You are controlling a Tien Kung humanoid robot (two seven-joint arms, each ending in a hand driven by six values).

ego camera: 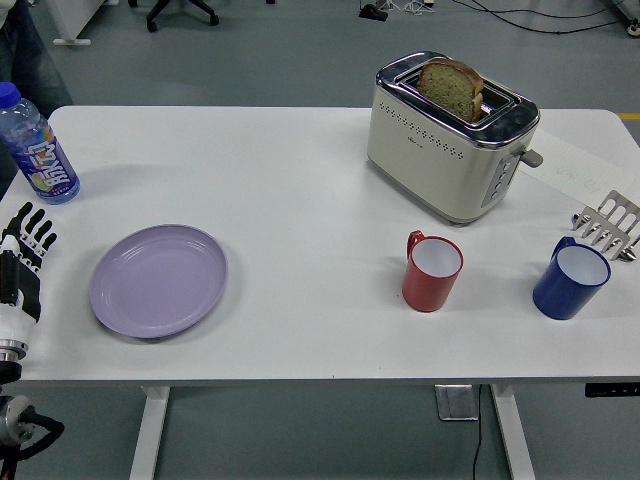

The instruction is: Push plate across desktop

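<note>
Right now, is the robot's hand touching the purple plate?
Apart. The head view shows bare white table between the left hand and the plate.

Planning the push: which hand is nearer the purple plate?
Left. The left hand is at the table's left edge, just left of the purple plate, not touching it. The right hand is out of view.

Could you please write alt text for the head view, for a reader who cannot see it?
A lilac plate lies untouched on the white table, with the robot's left hand open beside it at the left edge. Farther off stand a water bottle, a toaster holding bread, a red mug and a blue mug.
</note>
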